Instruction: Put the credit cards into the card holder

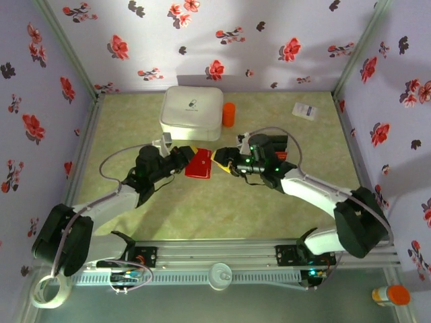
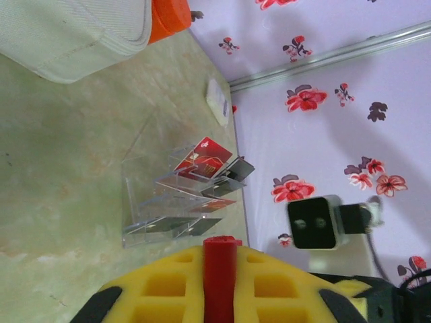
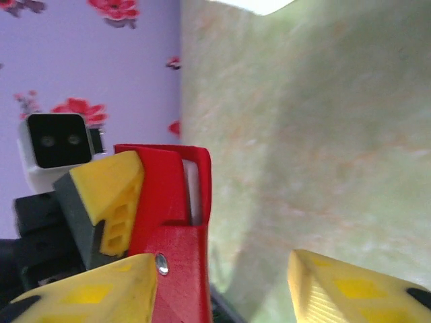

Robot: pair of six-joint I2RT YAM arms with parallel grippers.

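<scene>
Red, flat and squarish, the folding card holder (image 1: 199, 166) is being held over the middle of the table, clamped edge-on between the yellow pads of the left gripper (image 1: 188, 159), whose jaws are closed on it. The right gripper (image 1: 221, 163) is being held just beside the holder's far edge with its jaws standing apart. In its wrist view the holder is lying close against one yellow finger (image 3: 87, 296), though contact cannot be told.

The credit cards (image 2: 202, 161), red, black and grey, are being carried tilted in the slots of a clear plastic tiered stand (image 2: 141, 202) near the wall. A large white rounded box (image 1: 192, 112) is sitting at the back, with an orange cylinder (image 1: 229, 114) just beside it and a small white box with blue print (image 1: 305, 110) towards the back right corner.

The pale green mottled table surface (image 1: 222, 208) is being enclosed by lilac walls printed with red and dark flowers (image 1: 269, 40).
</scene>
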